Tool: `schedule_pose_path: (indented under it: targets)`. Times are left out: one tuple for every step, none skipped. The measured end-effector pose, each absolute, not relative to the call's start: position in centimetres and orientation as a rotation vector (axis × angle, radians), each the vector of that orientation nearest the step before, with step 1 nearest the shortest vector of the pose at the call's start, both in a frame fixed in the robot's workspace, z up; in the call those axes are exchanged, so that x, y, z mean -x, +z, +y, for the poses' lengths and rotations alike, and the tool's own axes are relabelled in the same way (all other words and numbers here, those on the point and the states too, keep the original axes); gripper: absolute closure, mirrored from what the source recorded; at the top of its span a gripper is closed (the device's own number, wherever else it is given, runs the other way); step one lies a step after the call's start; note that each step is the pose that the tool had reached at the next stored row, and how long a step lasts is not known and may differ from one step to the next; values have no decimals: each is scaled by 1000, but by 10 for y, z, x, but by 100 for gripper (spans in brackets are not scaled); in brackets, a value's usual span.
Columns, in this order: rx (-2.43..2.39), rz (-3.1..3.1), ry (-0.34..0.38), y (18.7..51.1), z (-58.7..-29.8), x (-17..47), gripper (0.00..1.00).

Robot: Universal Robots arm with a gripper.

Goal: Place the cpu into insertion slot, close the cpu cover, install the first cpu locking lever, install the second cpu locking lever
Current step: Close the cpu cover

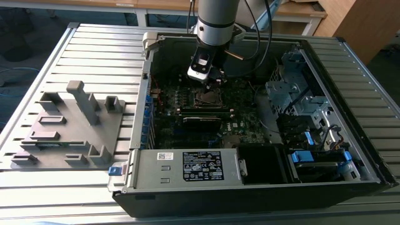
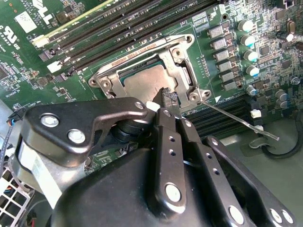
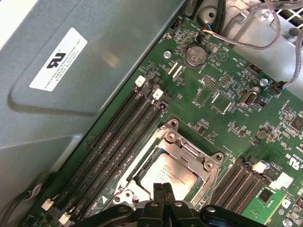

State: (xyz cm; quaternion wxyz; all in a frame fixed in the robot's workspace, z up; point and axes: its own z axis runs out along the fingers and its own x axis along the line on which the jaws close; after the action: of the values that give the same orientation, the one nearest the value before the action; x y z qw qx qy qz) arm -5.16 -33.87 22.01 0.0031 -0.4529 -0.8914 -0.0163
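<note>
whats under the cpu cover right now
The cpu shows through the cpu cover window; the tool hides one edge, and whatever lies beneath the cpu is covered.

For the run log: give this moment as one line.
gripper shut, at cover edge | cpu seated under lowered cover | one lever sticking out loose

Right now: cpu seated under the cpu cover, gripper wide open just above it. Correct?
Not open: the gripper is shut tight, as the first wrist view shows. The cpu is seated under the cpu cover, with the gripper just above it.
</note>
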Motion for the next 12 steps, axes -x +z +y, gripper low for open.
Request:
schedule_pose_path:
  targets:
    - [1419,-2795,-51,220,-339,52,89]
    - [1419,-2796,-51,220,-339,52,89]
    - [1419,-2796,-51,220,-339,52,89]
    - [1418,-2796,-51,220,-339,52,89]
    - [1418,-2796,-51,220,-339,52,89]
    - [1417,-2796,-51,220,-339,52,89]
    - [1416,-2797,-51,220,-339,52,89]
    - [1413,-2798,-51,220,-339,52,89]
    - [1408,-2801,-51,220,-339,52,89]
    - [1400,-2805,-51,220,-339,52,89]
    - [1391,-2809,-51,220,-339,52,89]
    - [1381,-2814,-51,220,-339,52,89]
